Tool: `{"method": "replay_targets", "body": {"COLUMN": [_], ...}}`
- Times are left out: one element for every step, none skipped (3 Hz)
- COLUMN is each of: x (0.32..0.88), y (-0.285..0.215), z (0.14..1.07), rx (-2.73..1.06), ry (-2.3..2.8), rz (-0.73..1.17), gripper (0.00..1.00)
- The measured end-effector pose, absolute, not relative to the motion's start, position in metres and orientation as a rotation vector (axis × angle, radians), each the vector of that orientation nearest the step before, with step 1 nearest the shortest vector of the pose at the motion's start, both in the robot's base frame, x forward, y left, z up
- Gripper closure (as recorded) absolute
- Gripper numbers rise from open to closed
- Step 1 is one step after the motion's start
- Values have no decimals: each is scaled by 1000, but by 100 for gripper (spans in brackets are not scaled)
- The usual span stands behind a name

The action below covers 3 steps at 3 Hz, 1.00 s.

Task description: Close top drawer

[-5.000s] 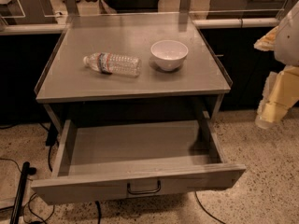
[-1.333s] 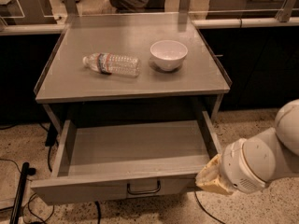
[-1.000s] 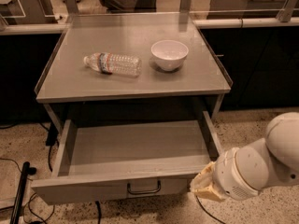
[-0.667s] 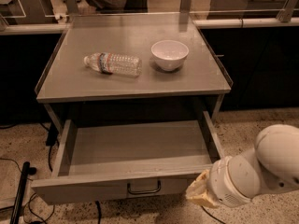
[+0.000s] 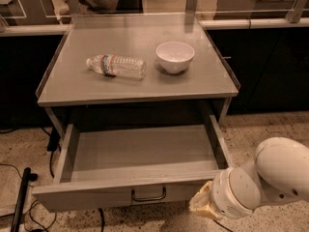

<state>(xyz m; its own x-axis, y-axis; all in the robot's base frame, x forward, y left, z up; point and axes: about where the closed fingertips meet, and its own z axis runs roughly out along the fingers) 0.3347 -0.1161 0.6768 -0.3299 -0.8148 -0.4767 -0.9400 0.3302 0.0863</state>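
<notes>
The top drawer [image 5: 120, 193] is a wide shallow grey metal drawer, pulled far out from under the grey table and empty inside. Its flat front panel faces me, with a small dark loop handle [image 5: 148, 195] at its middle. My gripper [image 5: 202, 204] is at the lower right on the end of the bulky white arm [image 5: 270, 178], right at the right end of the drawer's front panel.
On the grey tabletop [image 5: 135, 88] lie a clear plastic water bottle [image 5: 117, 65] on its side and a white bowl [image 5: 175, 56]. Black cables [image 5: 21, 197] run along the speckled floor at the left. Dark cabinets stand behind on both sides.
My arm has come down from the right side of the view and swung in low. The gripper has moved left and down to the drawer front's right end. The drawer has stayed open.
</notes>
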Motion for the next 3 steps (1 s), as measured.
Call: {"method": "replay_targets", "body": {"x": [335, 335, 351], "y": [-116, -116, -108], "z": [677, 677, 675], "rx": [-1560, -1560, -1580], "ry": [2253, 2253, 2221], "rz": [500, 500, 470], "gripper": [58, 35, 12]}}
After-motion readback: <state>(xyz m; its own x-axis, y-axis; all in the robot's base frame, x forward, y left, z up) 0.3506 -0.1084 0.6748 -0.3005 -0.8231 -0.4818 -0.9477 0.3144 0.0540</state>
